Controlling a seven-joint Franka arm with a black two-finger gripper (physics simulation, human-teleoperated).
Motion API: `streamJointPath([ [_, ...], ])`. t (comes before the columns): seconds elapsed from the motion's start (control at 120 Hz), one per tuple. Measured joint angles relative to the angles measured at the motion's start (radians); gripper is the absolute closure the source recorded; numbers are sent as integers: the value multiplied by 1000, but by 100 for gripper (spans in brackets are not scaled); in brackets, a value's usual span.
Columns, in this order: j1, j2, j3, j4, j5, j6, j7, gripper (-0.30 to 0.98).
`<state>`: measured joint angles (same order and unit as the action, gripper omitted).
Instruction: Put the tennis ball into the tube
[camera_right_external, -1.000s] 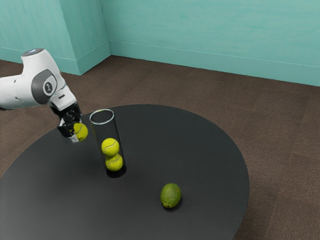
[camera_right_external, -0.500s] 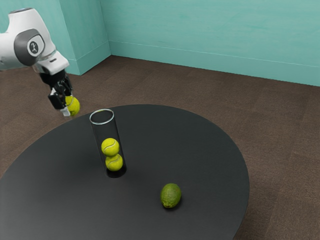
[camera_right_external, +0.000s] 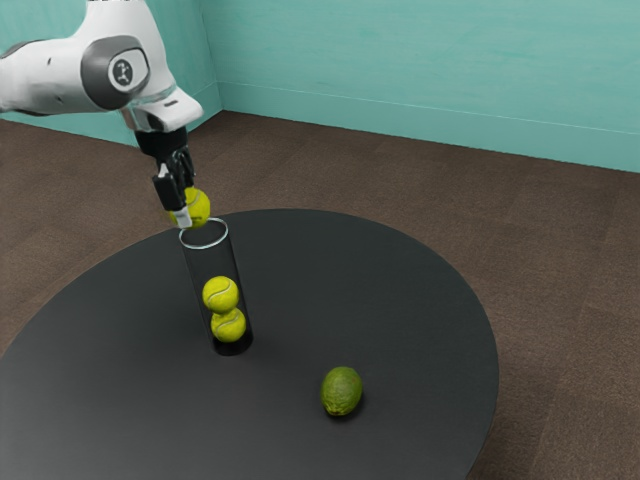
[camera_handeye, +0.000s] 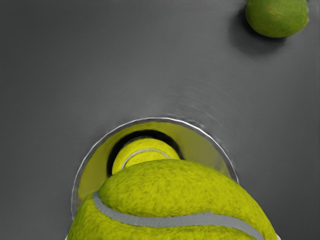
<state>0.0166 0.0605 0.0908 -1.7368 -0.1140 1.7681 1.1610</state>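
Clock: laid flat over the exterior view, twelve at its upper edge.
My gripper: the fingers (camera_right_external: 187, 213) of my gripper are closed around the tennis ball (camera_right_external: 200, 206), pointing down at the table.
Tennis ball: in my grip, up in the air and outside the tube (camera_right_external: 239, 270), close above its mouth and at eleven o'clock from the mouth's middle. Whether it touches the rim (camera_right_external: 227, 232), I cannot tell.
My arm: the white arm (camera_right_external: 60, 75) comes in from ten o'clock of the ball I hold.
Tube: clear, round and upright on the table, with a pale rim around its open mouth.
Inside the tube: two more balls, one on the other. The lower ball (camera_right_external: 228, 326) sits near the base; the upper ball (camera_right_external: 220, 293) rests on it, a touch before twelve o'clock.
From my wrist: the tennis ball covers part of the mouth, and past its curve I see one of the balls within.
Lime: the green lime (camera_right_external: 342, 391) lies on the table, apart from the tube, at four o'clock from its base.
Table: dark, with a rounded edge (camera_right_external: 478, 300).
Room: brown floor (camera_right_external: 560, 260), teal wall (camera_right_external: 420, 60) toward twelve.
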Motion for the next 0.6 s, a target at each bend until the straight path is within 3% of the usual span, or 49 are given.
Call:
streamJointPath([
  [0.25, 50, 20, -31, -2, 6, 41, -60, 44],
  [0.6, 27, 4, -64, -24, 8, 59, -112, 44],
])
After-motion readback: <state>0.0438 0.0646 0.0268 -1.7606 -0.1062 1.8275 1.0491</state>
